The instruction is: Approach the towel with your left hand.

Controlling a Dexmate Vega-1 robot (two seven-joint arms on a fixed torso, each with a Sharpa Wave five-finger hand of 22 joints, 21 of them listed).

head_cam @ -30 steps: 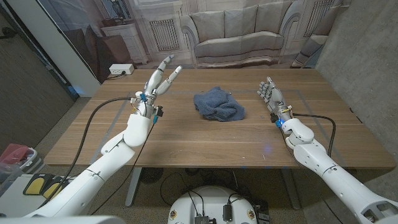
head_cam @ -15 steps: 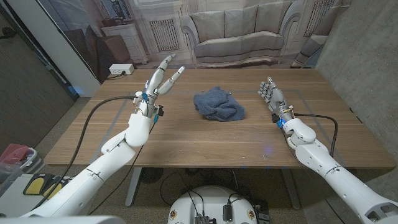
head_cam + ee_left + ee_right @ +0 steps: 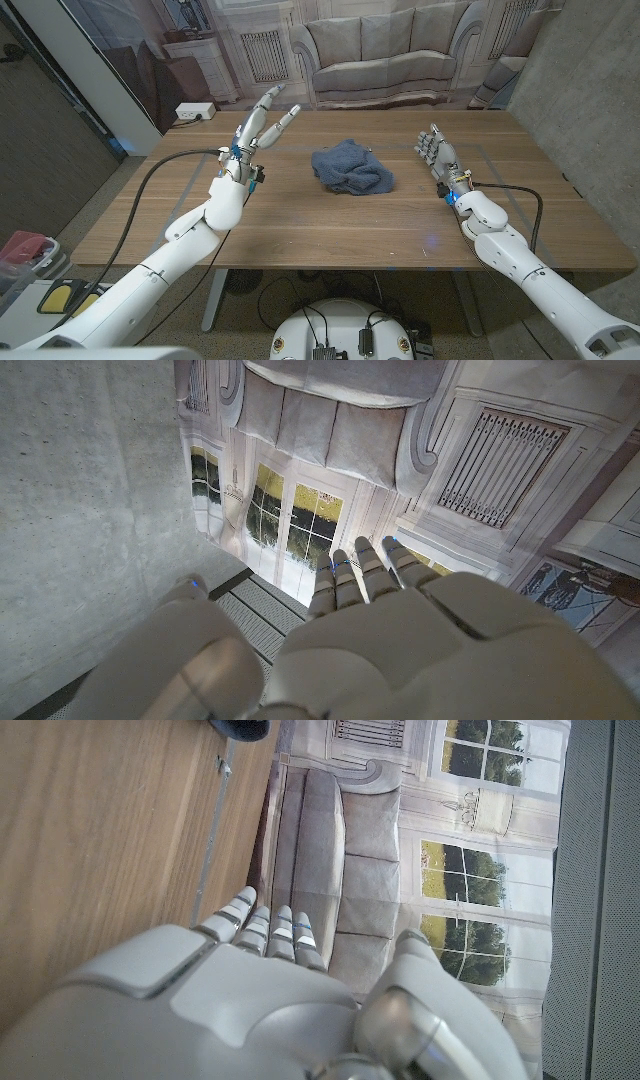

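A crumpled blue towel (image 3: 350, 169) lies on the wooden table (image 3: 330, 230), a little beyond its middle. My left hand (image 3: 260, 126) is raised above the table's far left part, left of the towel and well apart from it, fingers straight and spread, holding nothing. In the left wrist view the left hand (image 3: 370, 630) points at the backdrop wall. My right hand (image 3: 436, 152) stands to the right of the towel, fingers straight and together, empty. A dark corner of the towel (image 3: 243, 728) shows past the right hand (image 3: 250, 990) in the right wrist view.
Behind the table's far edge hangs a printed backdrop with a sofa (image 3: 385, 55). A white power strip (image 3: 194, 111) lies on the table's far left corner. A black cable (image 3: 160, 180) runs along my left arm, another along my right arm (image 3: 520, 195).
My left hand has moved slightly forward and toward the towel. The right hand and the towel have stayed put.
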